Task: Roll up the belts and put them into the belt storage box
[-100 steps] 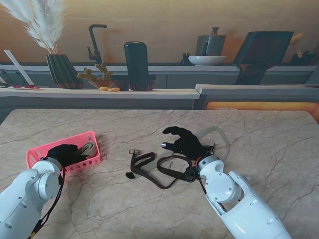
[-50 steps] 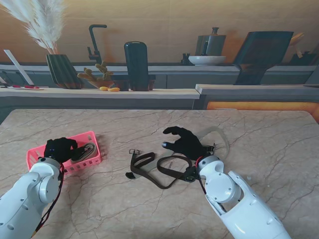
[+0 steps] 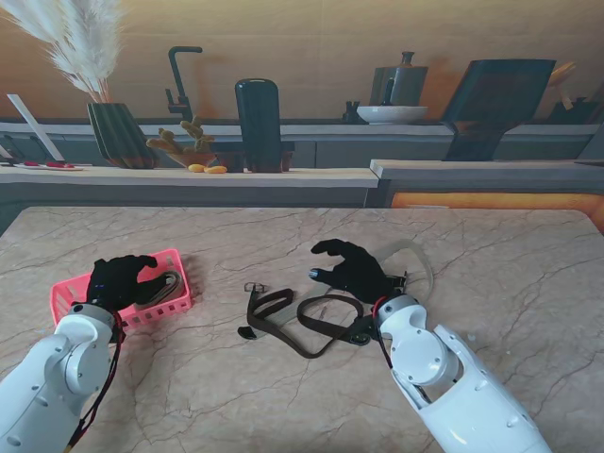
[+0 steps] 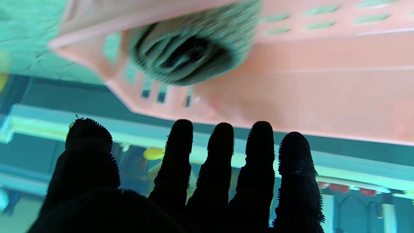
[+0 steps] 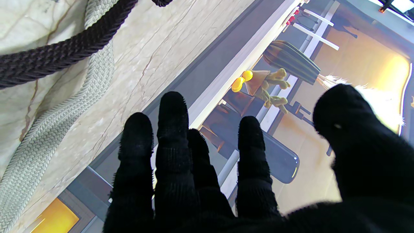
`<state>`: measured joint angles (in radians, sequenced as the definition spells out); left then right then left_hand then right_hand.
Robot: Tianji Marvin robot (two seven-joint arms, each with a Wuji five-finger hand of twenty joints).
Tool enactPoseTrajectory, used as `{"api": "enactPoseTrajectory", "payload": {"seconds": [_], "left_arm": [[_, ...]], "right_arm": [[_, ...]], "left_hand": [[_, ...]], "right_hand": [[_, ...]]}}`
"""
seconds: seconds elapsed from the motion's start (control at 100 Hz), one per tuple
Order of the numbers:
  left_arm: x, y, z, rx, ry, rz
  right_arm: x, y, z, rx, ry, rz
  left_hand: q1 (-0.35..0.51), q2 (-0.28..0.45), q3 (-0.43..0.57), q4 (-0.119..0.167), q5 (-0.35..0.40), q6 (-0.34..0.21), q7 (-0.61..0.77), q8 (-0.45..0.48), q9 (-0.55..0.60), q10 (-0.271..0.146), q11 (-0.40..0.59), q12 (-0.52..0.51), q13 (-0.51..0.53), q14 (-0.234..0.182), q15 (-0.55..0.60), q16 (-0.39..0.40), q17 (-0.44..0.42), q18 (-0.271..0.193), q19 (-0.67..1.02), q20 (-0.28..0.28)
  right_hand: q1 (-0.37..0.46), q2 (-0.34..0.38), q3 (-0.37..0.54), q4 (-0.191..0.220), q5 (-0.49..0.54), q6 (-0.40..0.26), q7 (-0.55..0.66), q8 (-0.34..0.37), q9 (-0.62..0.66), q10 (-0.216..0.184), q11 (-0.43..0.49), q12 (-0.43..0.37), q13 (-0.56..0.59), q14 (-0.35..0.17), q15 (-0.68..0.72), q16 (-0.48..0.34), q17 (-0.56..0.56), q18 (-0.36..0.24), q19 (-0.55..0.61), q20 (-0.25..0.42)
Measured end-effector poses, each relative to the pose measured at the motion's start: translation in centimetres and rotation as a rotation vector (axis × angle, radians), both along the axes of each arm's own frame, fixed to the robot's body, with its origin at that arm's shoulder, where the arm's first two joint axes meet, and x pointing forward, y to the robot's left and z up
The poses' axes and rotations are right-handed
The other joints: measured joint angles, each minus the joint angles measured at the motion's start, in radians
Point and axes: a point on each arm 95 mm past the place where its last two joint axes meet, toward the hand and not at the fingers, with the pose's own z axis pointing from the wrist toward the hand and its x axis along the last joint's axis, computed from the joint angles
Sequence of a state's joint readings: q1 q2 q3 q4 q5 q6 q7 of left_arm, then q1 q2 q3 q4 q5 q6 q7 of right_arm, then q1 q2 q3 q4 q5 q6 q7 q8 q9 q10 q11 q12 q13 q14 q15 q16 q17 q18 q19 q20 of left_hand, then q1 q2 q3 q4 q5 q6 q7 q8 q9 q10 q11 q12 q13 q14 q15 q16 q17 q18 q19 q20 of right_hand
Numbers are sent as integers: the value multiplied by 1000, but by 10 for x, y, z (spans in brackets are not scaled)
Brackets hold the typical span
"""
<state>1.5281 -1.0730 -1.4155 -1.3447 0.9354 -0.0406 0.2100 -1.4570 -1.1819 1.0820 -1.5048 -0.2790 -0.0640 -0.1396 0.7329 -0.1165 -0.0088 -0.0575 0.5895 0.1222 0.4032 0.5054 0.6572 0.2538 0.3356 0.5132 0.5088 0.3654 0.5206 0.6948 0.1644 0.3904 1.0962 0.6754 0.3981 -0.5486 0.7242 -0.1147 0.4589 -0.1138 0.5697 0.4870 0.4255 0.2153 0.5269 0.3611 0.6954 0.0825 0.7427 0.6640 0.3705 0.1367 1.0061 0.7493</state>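
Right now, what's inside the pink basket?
A rolled-up grey belt lies in the basket, at its right end. The left hand hovers open over the rest, so what's under it is hidden.

The stand view is evenly and warmly lit, with only soft, faint shadows cast on the marble table, and it is rendered sharp. The left wrist view is tinted strongly teal, and the pink box with the rolled belt inside is smeared by blur. In the right wrist view, the braided belts are rendered crisply, while a bright orange glow is blown out far behind the black fingers.
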Motion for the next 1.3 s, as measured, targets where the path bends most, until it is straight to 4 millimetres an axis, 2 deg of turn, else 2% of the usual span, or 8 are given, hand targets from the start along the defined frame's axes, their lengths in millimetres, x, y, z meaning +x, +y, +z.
{"api": "enactPoseTrajectory", "payload": {"seconds": [0.21, 0.36, 0.49, 0.66, 0.81, 1.06, 1.21, 1.3], "left_arm": [[-10, -22, 17, -142, -76, -125], [-15, -41, 25, -288, -69, -207], [-18, -59, 24, -383, -30, -253], [-21, -85, 18, -531, -3, -295], [-22, -107, 15, -551, 7, -340], [-19, -136, 18, -628, 15, -394], [-16, -145, 21, -630, 33, -420], [-14, -148, 23, -649, 32, -420]], "right_arm": [[-3, -2, 4, 5, -19, 16], [-6, -2, 6, 2, -31, 33], [-10, -4, 6, 1, -46, 42], [-15, -7, 8, -30, -77, 65], [-19, -13, 10, -75, -103, 87], [-18, -40, 18, -306, -141, 151], [-12, -63, 24, -443, -144, 157], [-5, -73, 26, -577, -148, 175]], "left_hand": [[-1, -12, 1, 1, -11, -9, -11, -9, -14, -4, -17, -22, -13, -28, -67, -42, -15, -43, -116, -67], [-1, -33, 10, 1, -11, -11, -13, -18, -14, -5, -30, -37, -13, -40, -110, -74, -12, -67, -188, -117], [2, -33, 14, 1, -11, -11, -29, -28, -14, -12, -49, -51, -13, -50, -136, -99, -2, -82, -238, -148], [2, -33, 23, 1, -22, -11, -47, -31, -15, -14, -55, -58, -13, -51, -149, -112, 2, -89, -261, -167], [2, -33, 26, 1, -22, -10, -47, -31, -15, -14, -55, -58, -13, -51, -157, -112, 4, -90, -261, -169], [2, -33, 35, 1, -22, -10, -47, -31, -15, -14, -55, -58, -13, -51, -157, -112, 14, -90, -272, -179], [3, -33, 45, 1, -21, -10, -47, -31, -14, -14, -55, -58, -13, -51, -157, -112, 16, -90, -273, -179], [3, -33, 45, 1, -21, -10, -47, -31, -14, -14, -55, -58, -13, -51, -157, -112, 16, -90, -273, -179]], "right_hand": [[0, 0, 10, 0, 40, 9, 19, 1, 117, 1, 42, 23, 9, 0, -41, -25, 0, 0, -51, -2], [0, 0, 10, 0, 44, 16, 19, 8, 162, 1, 44, 24, 58, 0, -134, -76, -2, 0, -173, -76], [0, 0, 10, 0, 51, 17, 20, 10, 181, 0, 42, 24, 55, 2, -193, -105, -14, 0, -228, -123], [0, 0, 10, 0, 51, 17, 20, 10, 198, -11, 41, 24, 55, 2, -219, -115, -14, 0, -233, -133], [0, 0, 12, 0, 51, 17, 20, 10, 198, -12, 41, 24, 55, 3, -236, -118, -14, 11, -233, -133], [1, 0, 36, 0, 51, 16, 20, 12, 199, -22, 41, 24, 59, 3, -241, -124, -14, 34, -233, -133], [6, -9, 105, 2, 51, -6, 22, 17, 199, -36, 23, 24, 46, -2, -278, -129, -25, 34, -240, -133], [22, -19, 137, 5, 51, -24, 34, 21, 199, -43, 6, 24, 36, -8, -336, -166, -29, 13, -267, -133]]}}
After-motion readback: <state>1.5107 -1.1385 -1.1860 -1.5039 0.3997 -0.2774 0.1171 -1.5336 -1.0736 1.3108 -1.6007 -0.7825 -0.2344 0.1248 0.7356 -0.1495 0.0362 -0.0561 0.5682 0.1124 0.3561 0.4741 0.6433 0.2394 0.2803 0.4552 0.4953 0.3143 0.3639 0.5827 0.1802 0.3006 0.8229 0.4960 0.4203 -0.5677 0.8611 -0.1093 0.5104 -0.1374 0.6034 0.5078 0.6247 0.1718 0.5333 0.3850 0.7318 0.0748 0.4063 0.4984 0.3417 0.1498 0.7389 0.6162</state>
